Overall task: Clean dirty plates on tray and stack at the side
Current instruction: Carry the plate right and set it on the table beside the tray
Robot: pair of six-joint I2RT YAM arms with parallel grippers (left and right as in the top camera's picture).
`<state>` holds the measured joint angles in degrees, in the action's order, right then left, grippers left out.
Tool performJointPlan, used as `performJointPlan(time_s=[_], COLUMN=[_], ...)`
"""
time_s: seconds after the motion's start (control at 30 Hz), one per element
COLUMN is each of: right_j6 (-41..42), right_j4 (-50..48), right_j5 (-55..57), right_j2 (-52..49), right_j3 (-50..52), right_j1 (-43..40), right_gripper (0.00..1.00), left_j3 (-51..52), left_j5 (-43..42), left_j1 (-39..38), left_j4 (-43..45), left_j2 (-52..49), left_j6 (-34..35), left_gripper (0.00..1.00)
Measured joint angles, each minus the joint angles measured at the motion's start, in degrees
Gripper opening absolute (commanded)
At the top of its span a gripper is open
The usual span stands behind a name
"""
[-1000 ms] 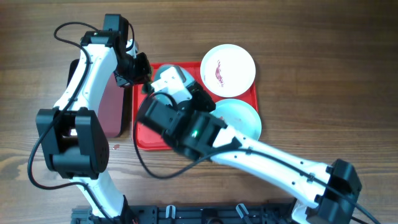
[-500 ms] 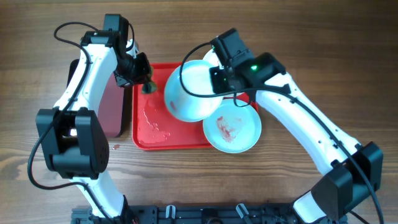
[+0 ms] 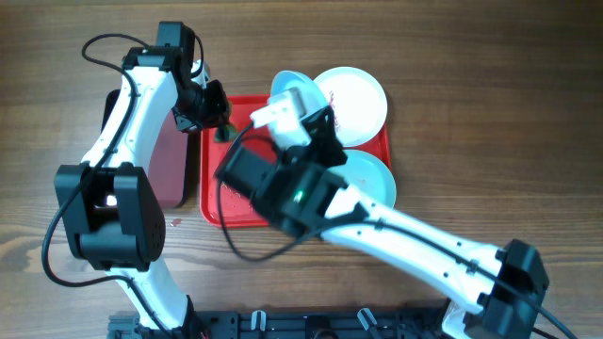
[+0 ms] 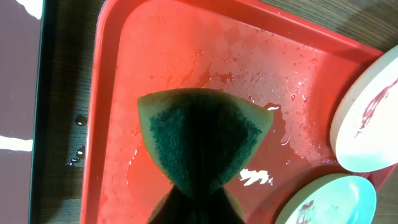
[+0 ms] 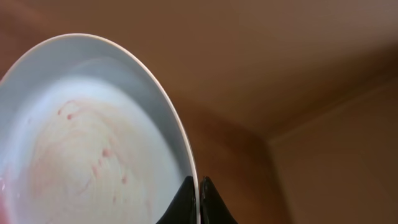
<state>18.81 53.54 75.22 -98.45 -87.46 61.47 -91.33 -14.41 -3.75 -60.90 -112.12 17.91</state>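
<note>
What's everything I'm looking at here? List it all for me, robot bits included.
Table: one, brown wood, under everything.
Red tray: one, bright red, wet, mid-table.
Maroon tray: one, dark maroon, left of the red tray.
Plates: three, red-smeared. The held blue plate is tilted over the red tray's upper edge, the white plate is at its upper right corner, and the lower blue plate is at its lower right.
Sponge: one, green and yellow, above the red tray.
Arms: two, white and black. The left hand grips the sponge, the right hand pinches the held blue plate's rim.

Robot lab setup, wooden table [image 3: 490, 85], mounted arms [image 3: 132, 104]
</note>
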Motion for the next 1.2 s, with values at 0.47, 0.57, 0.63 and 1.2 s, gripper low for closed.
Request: performJointPlan(time_s=[0.47,0.57,0.63,1.2], right_j6=[-6.7,-6.7,-5.9,2.3], right_j4=[-3.4,-3.1,-2.4,-4.2], right_j5=[9.5,2.0,-17.3,-85.0], right_j2=[0.0,0.0,0.1,0.2], right_j3=[0.0,0.0,0.0,10.0], right_j1=[3.5,3.0,-0.2,-78.2], right_gripper=[0.04,0.04,0.04,0.04], left_j3=[0.0,0.0,0.0,0.0], left_j5=[0.0,0.0,0.0,0.0], left_j1=[0.0,0.0,0.0,0.0], left_j4=[0.0,0.0,0.0,-0.2], left_j2=[0.0,0.0,0.0,0.0], left_j6=[0.0,0.0,0.0,0.0], left_gripper=[0.04,0.04,0.04,0.04])
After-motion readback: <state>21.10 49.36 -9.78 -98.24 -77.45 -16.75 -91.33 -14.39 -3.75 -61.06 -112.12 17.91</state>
